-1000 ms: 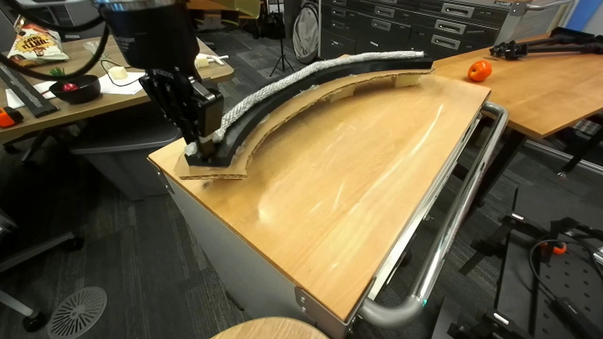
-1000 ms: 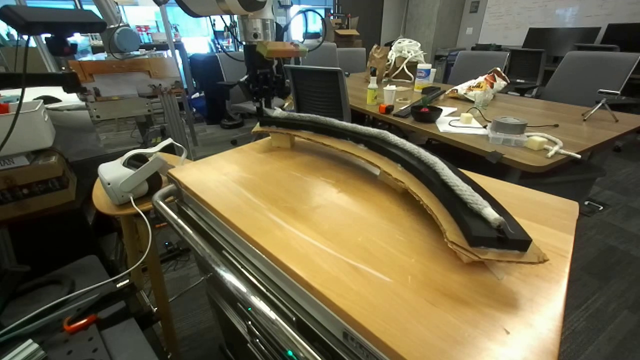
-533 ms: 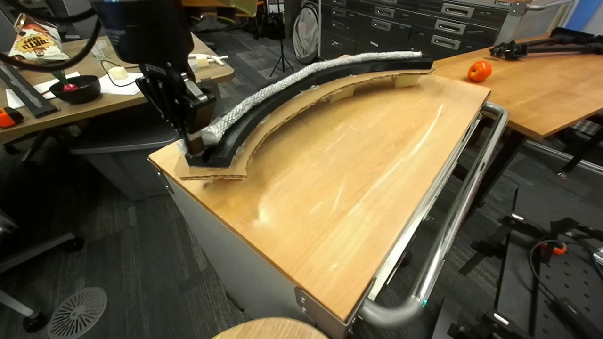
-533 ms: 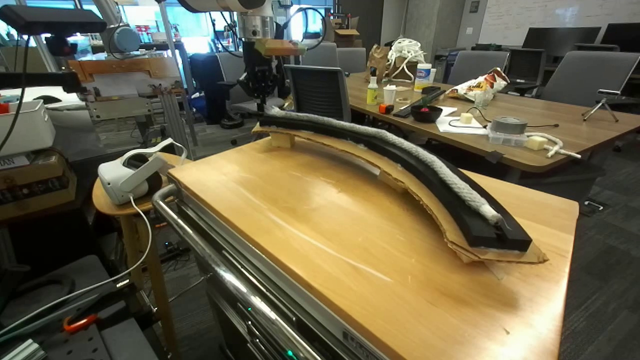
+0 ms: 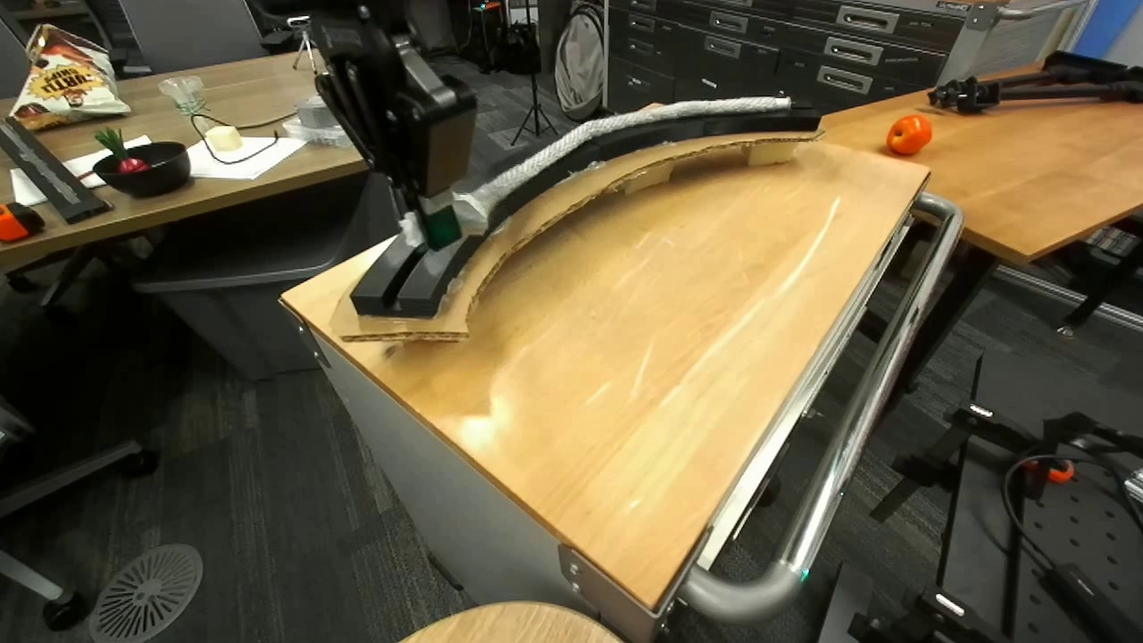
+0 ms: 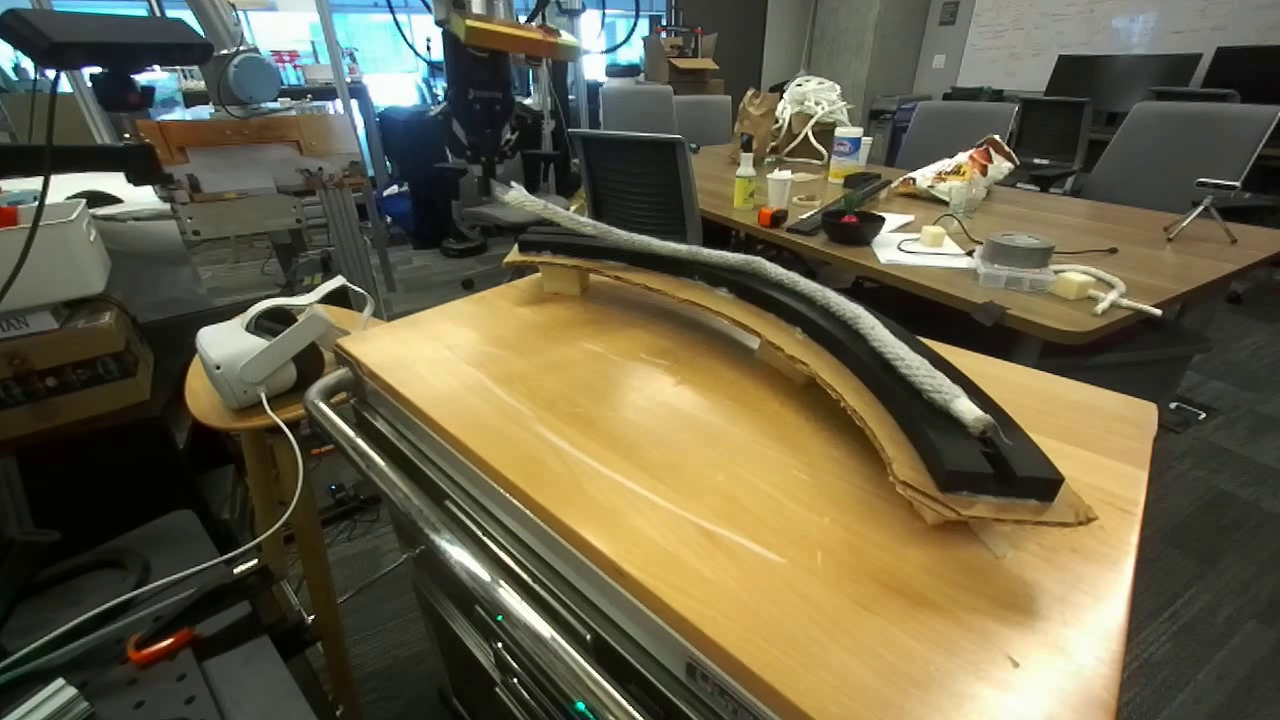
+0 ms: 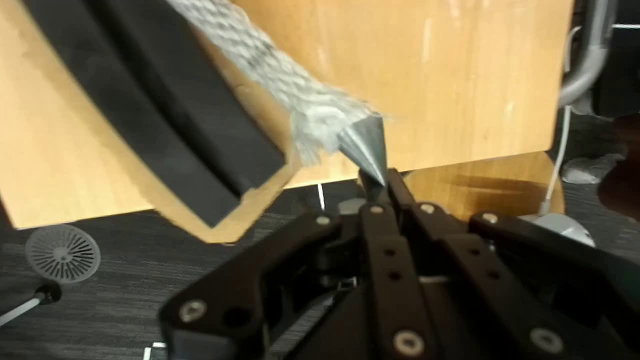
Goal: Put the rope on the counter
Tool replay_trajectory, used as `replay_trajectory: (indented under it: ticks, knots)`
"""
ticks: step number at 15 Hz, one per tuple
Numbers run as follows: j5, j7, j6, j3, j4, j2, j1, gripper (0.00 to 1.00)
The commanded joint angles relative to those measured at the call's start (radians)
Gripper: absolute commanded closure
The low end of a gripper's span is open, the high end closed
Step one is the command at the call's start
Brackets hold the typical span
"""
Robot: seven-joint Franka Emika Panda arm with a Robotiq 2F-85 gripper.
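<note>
A dark carpeted floor (image 5: 241, 500) spreads far below the gripper (image 5: 430, 219). In an exterior view, a brown desk (image 5: 259, 85) stands beyond the gripper, and another wooden tabletop (image 5: 1054, 170) lies well apart from it. The counter (image 5: 679, 357), light-brown wood streaked with glare, sits lower than the gripper and stretches away from it. Over the counter, a strip of cardboard (image 5: 558, 198) curves away from beneath the gripper and bears the black channel (image 6: 960, 470). From the gripper, the rope (image 5: 696, 108) slopes down to the channel in both exterior views; its length nearest the gripper stands clear of the channel, and the rest lies along it. The gripper's jaws are pressed together, pinching the rope's frayed end, which the wrist view shows beside the channel. On the desk, beyond the gripper, are a chip bag (image 5: 71, 85) and a black bowl (image 5: 147, 174). A red-orange round item (image 5: 909, 135) sits on the tabletop, well away from the gripper.
</note>
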Motion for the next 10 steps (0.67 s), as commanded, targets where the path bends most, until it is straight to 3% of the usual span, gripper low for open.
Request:
replay_trajectory:
  ticks: [1, 3, 9, 10]
  knots:
    - [0.110, 0.036, -0.047, 0.008, -0.101, -0.054, -0.027, 0.99]
    - [0.188, 0.038, 0.008, -0.002, -0.138, -0.026, -0.050, 0.99]
    - [0.280, 0.074, 0.192, -0.023, -0.202, 0.070, -0.114, 0.99]
    - [0.299, 0.057, 0.210, -0.015, -0.215, 0.069, -0.126, 0.84]
